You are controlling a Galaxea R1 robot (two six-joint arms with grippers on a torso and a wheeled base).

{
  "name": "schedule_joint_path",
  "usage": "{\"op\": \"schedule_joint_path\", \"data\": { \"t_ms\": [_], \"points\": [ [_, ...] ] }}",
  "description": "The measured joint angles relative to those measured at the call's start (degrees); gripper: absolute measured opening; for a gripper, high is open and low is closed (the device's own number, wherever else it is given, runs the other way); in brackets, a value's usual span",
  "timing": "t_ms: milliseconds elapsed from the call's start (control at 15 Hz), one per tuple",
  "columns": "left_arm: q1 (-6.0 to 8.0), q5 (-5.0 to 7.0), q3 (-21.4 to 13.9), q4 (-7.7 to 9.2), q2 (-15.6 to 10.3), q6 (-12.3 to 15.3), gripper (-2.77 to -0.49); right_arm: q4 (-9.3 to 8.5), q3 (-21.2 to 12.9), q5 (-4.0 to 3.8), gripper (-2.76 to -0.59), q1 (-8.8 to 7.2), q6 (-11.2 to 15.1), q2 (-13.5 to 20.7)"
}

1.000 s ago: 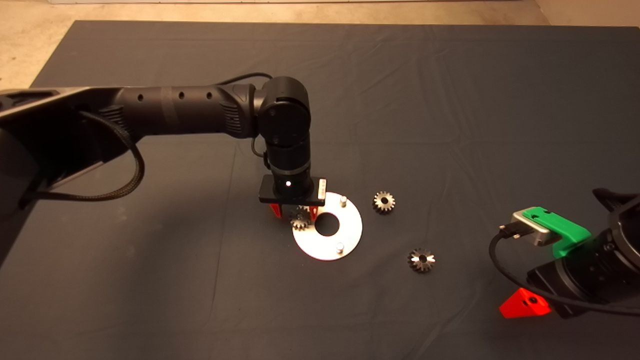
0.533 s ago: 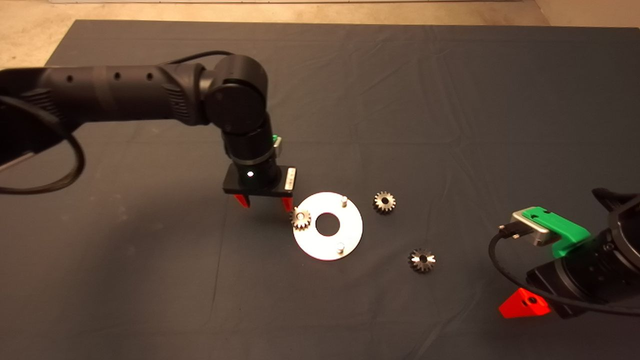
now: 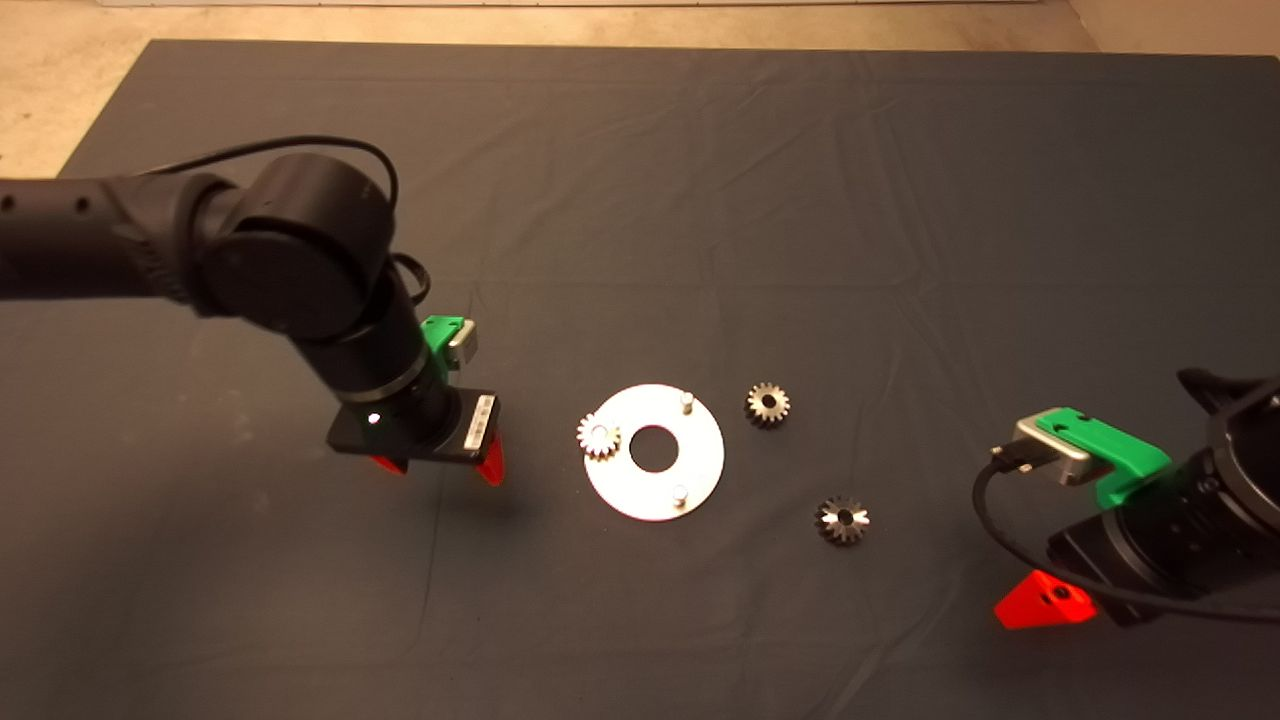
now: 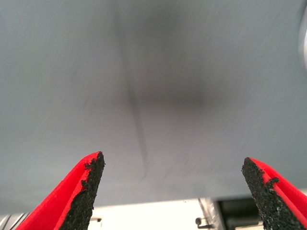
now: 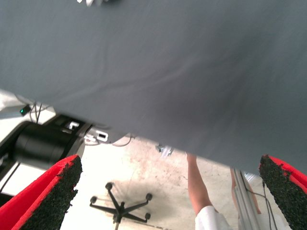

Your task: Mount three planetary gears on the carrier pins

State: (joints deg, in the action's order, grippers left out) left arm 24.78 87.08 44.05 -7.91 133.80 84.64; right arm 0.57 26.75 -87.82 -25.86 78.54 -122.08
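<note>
One small shiny steel toothed gear point(image 3: 599, 438) sits on a pin of the flat round silver plate point(image 3: 690, 460); the left gripper point(image 3: 440, 467), fingers point(image 4: 85, 191) spread wide and empty, stands well apart from that plate; right gripper point(image 3: 1045, 603) starting to move, fingers apart.

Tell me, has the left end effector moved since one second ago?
Yes. The left end effector has moved leftward, away from the silver plate, leaving one gear on its pin.

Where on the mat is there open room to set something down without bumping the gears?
Bare mat runs along the far side beyond the silver plate, and along the near edge between the left gripper and right gripper. It is crowded around the plate: one mounted gear, two loose gears beside it.
</note>
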Motion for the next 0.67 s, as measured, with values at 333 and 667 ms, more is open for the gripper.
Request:
{"op": "schedule_joint_path", "data": {
  "t_ms": [333, 667],
  "points": [
    [0.35, 0.35, -7.01, 1.21, -8.2, 0.04, -1.22, 2.95, 6.31, 0.19, -0.61, 2.03, -12.41, -5.43],
    [0.36, 0.35, -10.72, 3.25, -13.25, 0.06, -1.22, 5.64, 15.92, 0.17, -0.6, 3.91, -20.88, -11.26]
  ]
}}
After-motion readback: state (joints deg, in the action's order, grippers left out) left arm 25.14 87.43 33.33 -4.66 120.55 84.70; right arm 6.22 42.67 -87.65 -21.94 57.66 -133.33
